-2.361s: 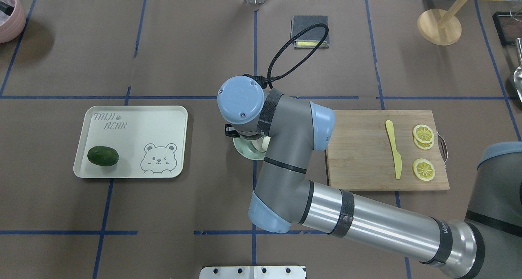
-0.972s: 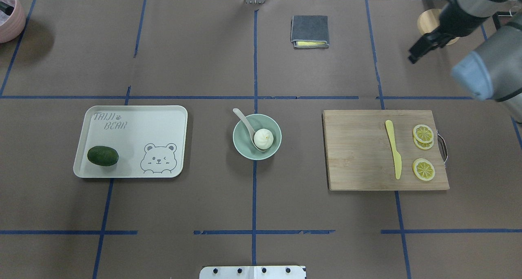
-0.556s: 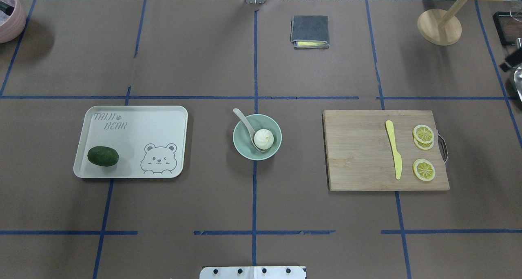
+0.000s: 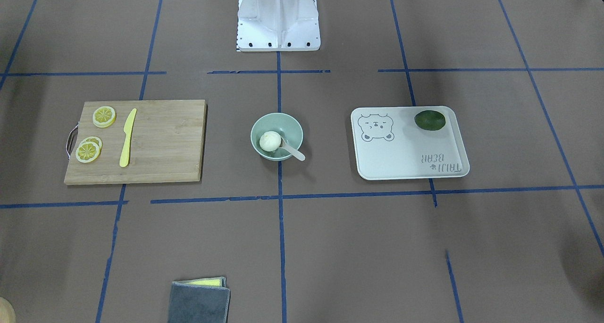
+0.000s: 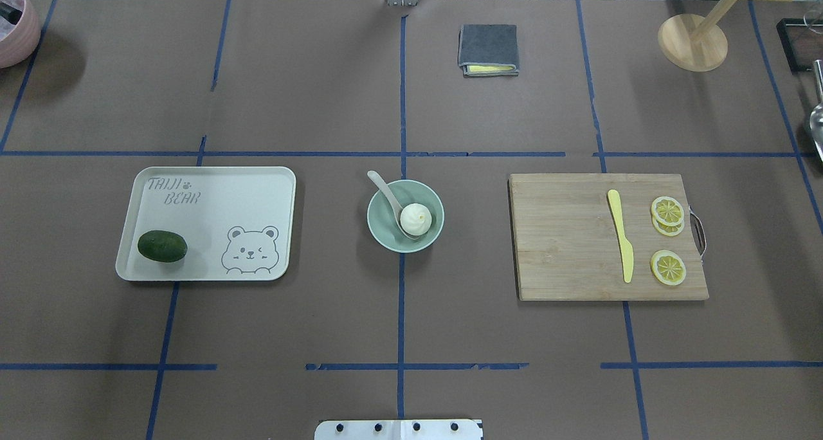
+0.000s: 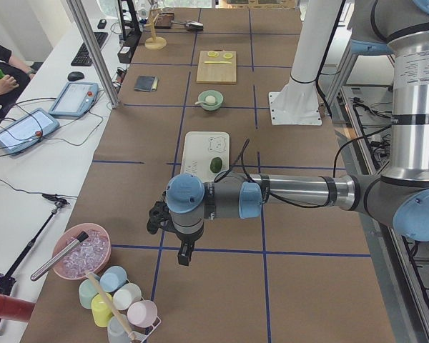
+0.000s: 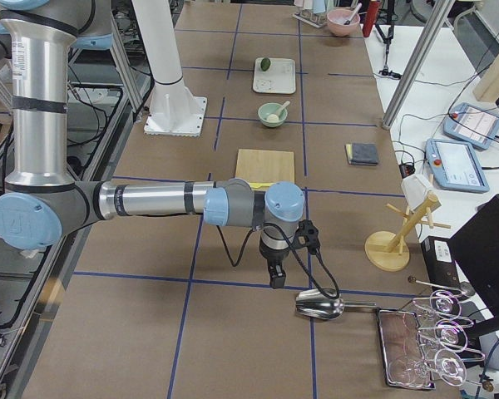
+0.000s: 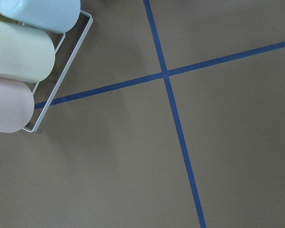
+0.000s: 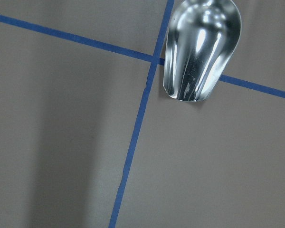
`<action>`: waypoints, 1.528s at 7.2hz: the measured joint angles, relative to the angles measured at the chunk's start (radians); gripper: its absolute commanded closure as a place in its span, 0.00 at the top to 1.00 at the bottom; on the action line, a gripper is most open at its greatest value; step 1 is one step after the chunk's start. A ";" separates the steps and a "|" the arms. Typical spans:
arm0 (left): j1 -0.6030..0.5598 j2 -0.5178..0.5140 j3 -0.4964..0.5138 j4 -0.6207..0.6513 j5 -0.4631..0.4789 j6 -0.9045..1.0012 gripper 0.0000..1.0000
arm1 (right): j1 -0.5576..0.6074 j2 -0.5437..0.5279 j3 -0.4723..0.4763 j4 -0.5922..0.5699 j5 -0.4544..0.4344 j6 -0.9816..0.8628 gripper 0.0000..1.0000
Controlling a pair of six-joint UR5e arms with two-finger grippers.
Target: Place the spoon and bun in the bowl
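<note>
- The bowl (image 5: 432, 233) sits at the middle of the table (image 5: 289, 311), right on a blue tape line, and both of the task's things are inside it.
- The bun (image 5: 416, 220) rests in the bottom of the bowl, pleated top up.
- The spoon (image 5: 386, 194) has its scoop down in the bowl, tucked against the bun. Its handle leans on the rim and pokes out past it, toward the far left in the overhead view.
- Nothing is gripping either one; both arms are well apart from the bowl.
- The left gripper (image 6: 183, 259) hangs fingers-down over the table's left end, near a pink bowl (image 6: 81, 251) with a metal tool in it and a rack of cups (image 8: 19, 52). Only the side view catches it, so whether it is released or clenched cannot be told.
- The right gripper (image 7: 276, 283) points down over the right end, close to a metal scoop (image 9: 199, 52) lying on the table. Again only a side view shows it, so its grip cannot be told.
- Out to the robot's left of the bowl lies a tray (image 5: 212, 189) with a bear drawing, and a dark green fruit (image 5: 162, 246) sits in its near corner.
- To the right is a wooden cutting board (image 5: 566, 247) with a yellow knife (image 5: 621, 235) and lemon slices (image 5: 667, 210) on it.
- Farther back lie a folded grey cloth (image 5: 488, 47) and a wooden stand (image 5: 692, 41).
</note>
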 measured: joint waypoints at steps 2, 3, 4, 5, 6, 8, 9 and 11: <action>0.000 0.000 -0.001 -0.001 0.002 0.001 1.00 | 0.004 -0.010 -0.003 0.000 0.021 0.000 1.00; 0.001 0.000 -0.001 -0.004 0.003 0.001 1.00 | 0.004 -0.012 -0.003 0.000 0.024 0.001 1.00; 0.001 0.000 -0.001 -0.006 0.003 0.001 1.00 | 0.005 -0.013 -0.003 0.000 0.025 0.001 1.00; 0.001 0.000 -0.002 -0.008 0.004 0.001 1.00 | 0.005 -0.013 -0.003 0.000 0.026 0.002 1.00; 0.002 0.000 -0.002 -0.008 0.005 0.001 1.00 | 0.005 -0.013 -0.004 0.000 0.026 0.002 1.00; 0.002 0.002 0.002 -0.007 0.007 0.000 1.00 | 0.005 -0.013 -0.007 0.000 0.026 0.001 1.00; 0.002 0.002 0.003 -0.007 0.008 0.000 1.00 | 0.005 -0.013 -0.009 0.000 0.026 0.001 1.00; 0.002 0.003 0.004 -0.007 0.008 0.000 1.00 | 0.005 -0.014 -0.014 0.000 0.026 0.000 1.00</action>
